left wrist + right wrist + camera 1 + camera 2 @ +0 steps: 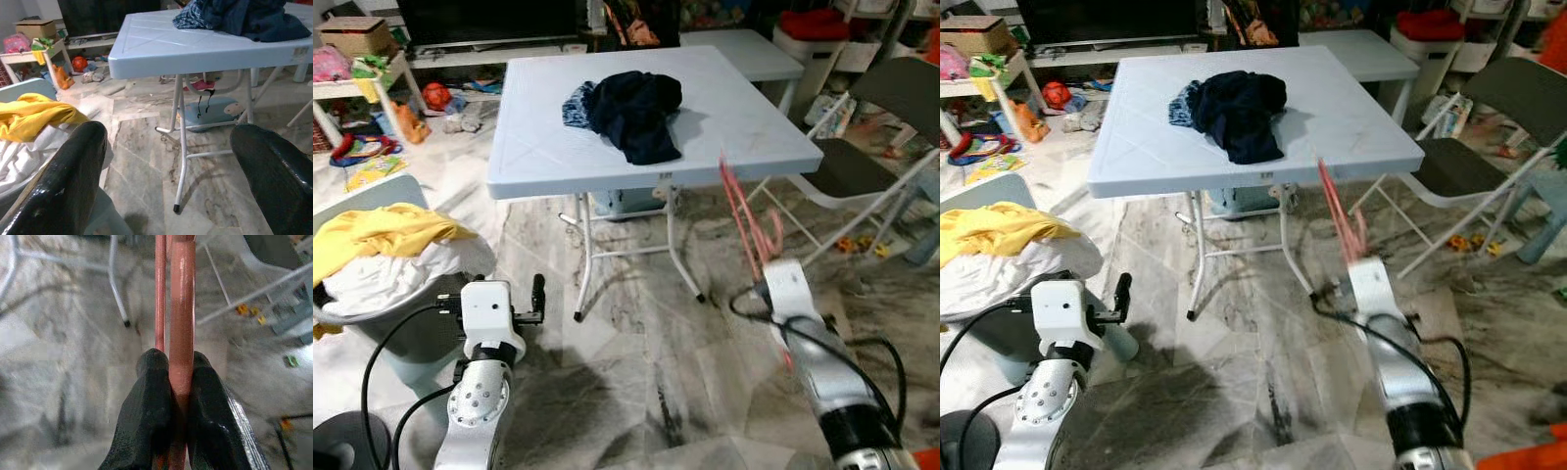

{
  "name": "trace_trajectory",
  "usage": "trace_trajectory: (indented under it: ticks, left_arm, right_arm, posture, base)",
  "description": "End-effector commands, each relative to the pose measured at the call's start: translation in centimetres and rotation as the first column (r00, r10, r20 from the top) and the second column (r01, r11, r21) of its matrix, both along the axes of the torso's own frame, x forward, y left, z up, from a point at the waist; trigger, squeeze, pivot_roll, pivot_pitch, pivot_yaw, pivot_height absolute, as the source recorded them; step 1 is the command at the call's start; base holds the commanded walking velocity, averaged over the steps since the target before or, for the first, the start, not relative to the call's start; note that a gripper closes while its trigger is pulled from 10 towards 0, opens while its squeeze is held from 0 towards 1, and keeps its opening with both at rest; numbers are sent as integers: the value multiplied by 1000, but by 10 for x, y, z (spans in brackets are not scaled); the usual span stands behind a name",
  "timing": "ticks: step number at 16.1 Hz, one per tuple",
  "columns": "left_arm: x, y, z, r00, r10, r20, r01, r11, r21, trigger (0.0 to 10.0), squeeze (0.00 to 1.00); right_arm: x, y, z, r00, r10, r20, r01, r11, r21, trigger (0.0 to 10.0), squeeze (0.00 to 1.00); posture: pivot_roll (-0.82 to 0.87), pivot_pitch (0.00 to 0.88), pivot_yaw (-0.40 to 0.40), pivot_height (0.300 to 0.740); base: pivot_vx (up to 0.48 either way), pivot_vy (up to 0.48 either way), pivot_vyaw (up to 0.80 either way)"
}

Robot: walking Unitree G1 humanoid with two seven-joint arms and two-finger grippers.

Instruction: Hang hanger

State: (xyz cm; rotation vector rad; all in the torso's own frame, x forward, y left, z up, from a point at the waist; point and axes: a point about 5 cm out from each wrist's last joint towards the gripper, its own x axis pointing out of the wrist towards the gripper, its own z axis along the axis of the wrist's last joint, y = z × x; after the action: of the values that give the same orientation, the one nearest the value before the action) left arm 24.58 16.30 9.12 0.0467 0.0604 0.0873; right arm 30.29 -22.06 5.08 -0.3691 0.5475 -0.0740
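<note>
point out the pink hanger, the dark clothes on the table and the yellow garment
pink hanger point(744, 211), left eye view, its sloping bar
dark clothes point(636, 113), left eye view, middle of the heap
yellow garment point(377, 235), left eye view, its top fold

A smooth, glossy pink plastic hanger was pinched tight between the right gripper's matt black rubbery fingers. Beyond the fingertips, a veined, polished marble floor was seen. Ahead of the left gripper's shiny black fingers, a matt plastic table on thin white metal legs was topped with dark, crumpled cloth.
</note>
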Motion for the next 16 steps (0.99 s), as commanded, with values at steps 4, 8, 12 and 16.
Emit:
trace_trajectory:
  ticks: [4, 8, 12, 16]
  left_arm:
    - [7, -2, 1, 999, -36, -17, 36, 999, 17, 10000, 0]
    - [8, -11, -4, 987, -145, -70, 143, 989, -27, 10000, 0]
    - [10, -15, -5, 979, -190, -78, 188, 982, -35, 10000, 0]
    - [12, -15, -4, 977, -197, -81, 194, 980, -47, 10000, 0]
  right_arm:
    - [8, 8, 17, 999, -21, 43, 21, 1000, 14, 10000, 0]
    - [12, 19, 26, 993, -39, 115, 28, 995, 99, 10000, 0]
    - [13, 21, 27, 992, -59, 110, 45, 991, 125, 10000, 0]
    - [13, 20, 28, 992, -64, 109, 51, 992, 120, 10000, 0]
  posture:
    - [-73, 0, 10, 740]
    - [-70, 0, 16, 740]
    - [-72, 0, 20, 740]
    - [-72, 0, 22, 740]
  base:
    - [0, 0, 0]
    - [0, 0, 0]
    - [0, 0, -800]
    - [0, 0, -800]
